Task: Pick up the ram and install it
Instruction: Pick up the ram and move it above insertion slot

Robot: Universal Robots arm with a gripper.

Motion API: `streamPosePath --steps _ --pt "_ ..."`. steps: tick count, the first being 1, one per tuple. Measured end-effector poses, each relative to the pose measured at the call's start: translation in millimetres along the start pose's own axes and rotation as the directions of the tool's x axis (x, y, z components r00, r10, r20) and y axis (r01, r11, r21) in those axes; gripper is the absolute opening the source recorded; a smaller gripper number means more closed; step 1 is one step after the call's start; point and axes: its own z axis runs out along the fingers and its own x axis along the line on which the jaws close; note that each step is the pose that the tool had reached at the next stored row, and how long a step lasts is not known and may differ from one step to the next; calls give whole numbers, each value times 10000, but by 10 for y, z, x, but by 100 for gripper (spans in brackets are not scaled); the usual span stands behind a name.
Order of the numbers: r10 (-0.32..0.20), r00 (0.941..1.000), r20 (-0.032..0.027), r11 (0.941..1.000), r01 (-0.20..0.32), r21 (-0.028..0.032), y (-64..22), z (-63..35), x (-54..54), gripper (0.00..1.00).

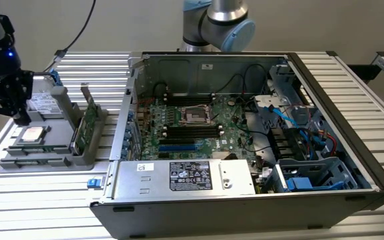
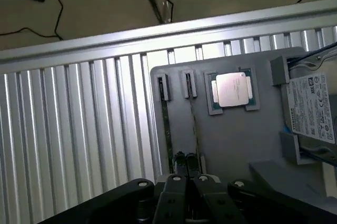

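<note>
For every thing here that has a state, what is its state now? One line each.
claw: shut, low over the holder, by the ram's end.
ram: on edge in its holder slot, not lifted.
processor: flat in its holder recess.
expansion card: upright in the holder.
computer case: open, inside exposed.

Not much you can actually read here tbh. In the exterior view the power supply [image 1: 235, 179] has a black label [image 1: 190, 176] packed with white print and tiny logos, all too small to make out. A small white sticker [image 1: 145, 167] sits beside it, same story. In the wrist view the hard drive [image 2: 316, 129] carries a white label [image 2: 310, 109] with rows of certification-type marks and fine print, none legible. The ram [image 2: 167, 129] sits edge-on, so nothing readable there either.
</note>
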Motion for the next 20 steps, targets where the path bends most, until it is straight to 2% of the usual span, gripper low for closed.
streamPosePath --steps 5,7,9,13,15,16,17,18,20 --pt "-846 9964 -56 9959 848 319 -1 10 -1 10" --pt "-1129 9936 -30 9926 1129 437 -2 11 -1 10" --pt "-1384 9904 47 9891 1380 509 -1 13 -1 10" --pt "-1953 9805 235 9793 1937 589 -1 14 -2 10" --pt "-2217 9744 376 9737 2191 629 -1 16 -2 10" --pt "-2295 9722 472 9719 2263 646 -1 15 -2 10" --pt "-2316 9709 607 9714 2276 671 6 16 -1 10" --pt "-2320 9705 657 9714 2276 682 11 17 -1 10" --pt "-2321 9704 661 9713 2277 682 12 17 -1 10"
